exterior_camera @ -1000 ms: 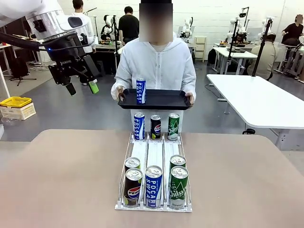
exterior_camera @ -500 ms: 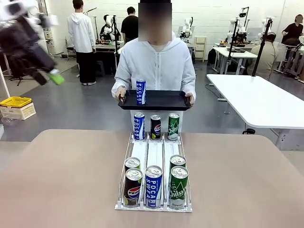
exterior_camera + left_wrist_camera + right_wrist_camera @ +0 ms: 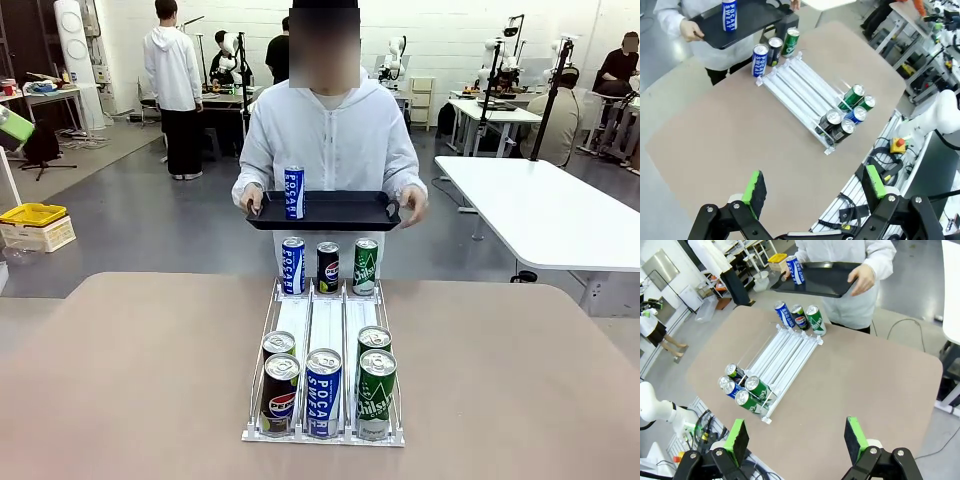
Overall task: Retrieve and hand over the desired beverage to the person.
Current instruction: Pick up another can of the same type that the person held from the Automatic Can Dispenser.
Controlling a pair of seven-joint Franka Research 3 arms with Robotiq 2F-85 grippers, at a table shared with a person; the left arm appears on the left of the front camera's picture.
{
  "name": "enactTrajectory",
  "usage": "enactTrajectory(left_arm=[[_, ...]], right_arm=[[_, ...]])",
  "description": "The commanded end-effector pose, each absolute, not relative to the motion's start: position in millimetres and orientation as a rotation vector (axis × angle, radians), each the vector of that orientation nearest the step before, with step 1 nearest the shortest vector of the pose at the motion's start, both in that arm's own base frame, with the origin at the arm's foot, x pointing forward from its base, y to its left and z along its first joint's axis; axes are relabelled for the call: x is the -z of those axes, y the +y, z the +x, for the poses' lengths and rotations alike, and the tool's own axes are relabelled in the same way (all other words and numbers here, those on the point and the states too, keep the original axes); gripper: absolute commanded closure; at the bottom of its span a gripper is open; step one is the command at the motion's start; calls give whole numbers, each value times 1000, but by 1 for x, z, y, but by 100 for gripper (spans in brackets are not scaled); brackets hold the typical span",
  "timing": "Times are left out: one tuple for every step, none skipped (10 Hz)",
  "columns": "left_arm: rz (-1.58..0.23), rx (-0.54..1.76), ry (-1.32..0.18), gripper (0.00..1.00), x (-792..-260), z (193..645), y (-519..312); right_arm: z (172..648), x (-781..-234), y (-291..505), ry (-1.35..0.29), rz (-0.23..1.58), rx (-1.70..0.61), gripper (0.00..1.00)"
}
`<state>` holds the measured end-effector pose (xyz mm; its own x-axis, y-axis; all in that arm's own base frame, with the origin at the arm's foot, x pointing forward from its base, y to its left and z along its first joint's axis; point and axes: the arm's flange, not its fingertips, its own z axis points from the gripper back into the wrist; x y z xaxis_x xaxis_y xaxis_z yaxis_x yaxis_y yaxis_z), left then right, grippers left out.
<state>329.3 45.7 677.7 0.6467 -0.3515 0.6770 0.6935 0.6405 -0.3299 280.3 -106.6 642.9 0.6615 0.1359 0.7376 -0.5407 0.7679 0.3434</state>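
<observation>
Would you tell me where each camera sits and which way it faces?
Front: robot's side, facing the person holding a tray; their hands show.
Left wrist: high up, looking down on the rack; open left end effector at bottom.
Right wrist: same from the other side; open right end effector at bottom.
Shared: rack, tray.

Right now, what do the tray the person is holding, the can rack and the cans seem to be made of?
Tray: probably moulded plastic, black, matte with a faint sheen on its raised rim.
Rack: likely white plastic rails with thin wire dividers; too small to be sure.
Cans: metal, likely aluminium; silvery pull-tab tops, glossy printed sides.
</observation>
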Motion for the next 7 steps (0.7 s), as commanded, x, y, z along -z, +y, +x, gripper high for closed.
enactTrajectory(left_arm=[[-662,652,-605,0,-680,334,45],[-620,639,-609,0,-678,329,46],[-620,639,-609,0,-678,329,46],[-620,639,-609,0,-678,329,46],[-620,639,-609,0,-678,329,46],[-620,639,-609,0,-678,329,46],[-620,639,-609,0,-678,329,46]], right_arm=[[281,-642,-107,-763,596,-422,0],[281,-642,-107,-763,596,-422,0],[281,-642,-107,-763,596,-422,0],[281,-642,-107,-763,596,-422,0],[281,-642,-107,-763,596,-422,0],[281,-642,-107,-763,596,-422,0],[281,-642,-107,-763,596,-422,0]])
